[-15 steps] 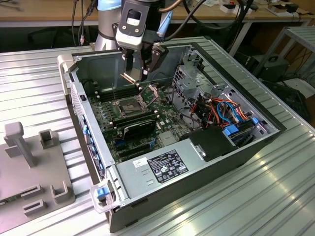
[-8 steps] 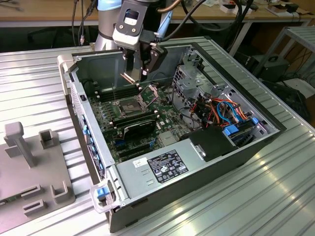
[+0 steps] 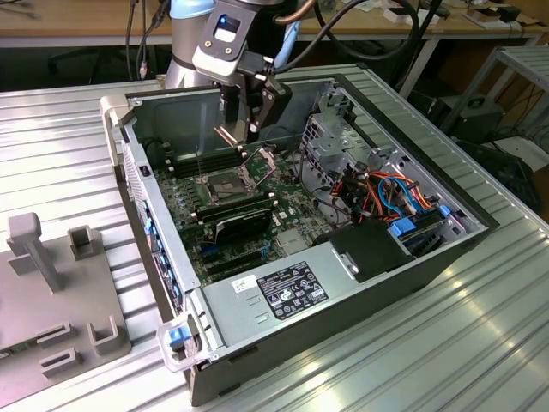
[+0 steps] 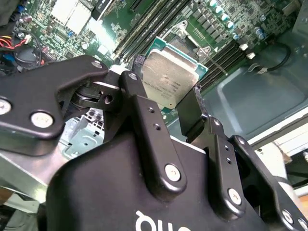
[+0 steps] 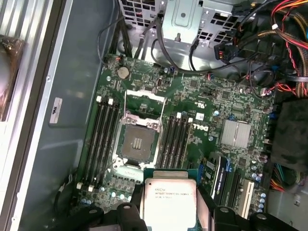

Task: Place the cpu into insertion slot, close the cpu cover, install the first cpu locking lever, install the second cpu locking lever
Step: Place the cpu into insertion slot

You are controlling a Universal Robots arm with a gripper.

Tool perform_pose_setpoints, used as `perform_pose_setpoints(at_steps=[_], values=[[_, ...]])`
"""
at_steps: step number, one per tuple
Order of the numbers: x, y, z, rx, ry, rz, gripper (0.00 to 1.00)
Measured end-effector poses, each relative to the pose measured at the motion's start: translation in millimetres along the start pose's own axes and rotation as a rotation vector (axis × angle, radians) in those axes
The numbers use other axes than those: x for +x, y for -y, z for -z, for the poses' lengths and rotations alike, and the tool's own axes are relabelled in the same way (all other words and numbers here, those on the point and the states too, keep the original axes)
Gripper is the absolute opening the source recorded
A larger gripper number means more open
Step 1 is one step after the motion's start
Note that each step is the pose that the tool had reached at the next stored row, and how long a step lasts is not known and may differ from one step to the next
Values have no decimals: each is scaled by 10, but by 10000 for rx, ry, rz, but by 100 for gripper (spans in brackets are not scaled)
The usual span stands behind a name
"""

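My tool (image 4: 164, 91) grips the chip (image 5: 169, 198) by its edges, above the open socket (image 5: 137, 143) and not yet seated. A tilted or off-centre drop, I judge, could bend the socket's contacts.

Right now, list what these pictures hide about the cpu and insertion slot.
- The cpu: underside faces away in both wrist views; one edge is covered by the gripper in the first wrist view.
- The insertion slot: its contacts are too small in the first wrist view.
- The cpu cover: its hinge is too small in the exterior view.
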State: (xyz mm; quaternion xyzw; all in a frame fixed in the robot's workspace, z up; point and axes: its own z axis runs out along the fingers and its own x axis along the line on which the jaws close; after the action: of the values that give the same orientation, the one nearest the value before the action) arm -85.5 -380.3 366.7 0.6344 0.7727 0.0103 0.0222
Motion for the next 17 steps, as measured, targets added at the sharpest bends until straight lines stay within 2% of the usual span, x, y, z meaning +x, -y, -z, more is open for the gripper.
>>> perform_pose_setpoints(at_steps=[4, 14, 17], values=[[2, -17, -6, 7, 14, -302, 53], [2, -18, -6, 7, 15, -318, 53], [2, -18, -12, 10, 22, -512, 53]])
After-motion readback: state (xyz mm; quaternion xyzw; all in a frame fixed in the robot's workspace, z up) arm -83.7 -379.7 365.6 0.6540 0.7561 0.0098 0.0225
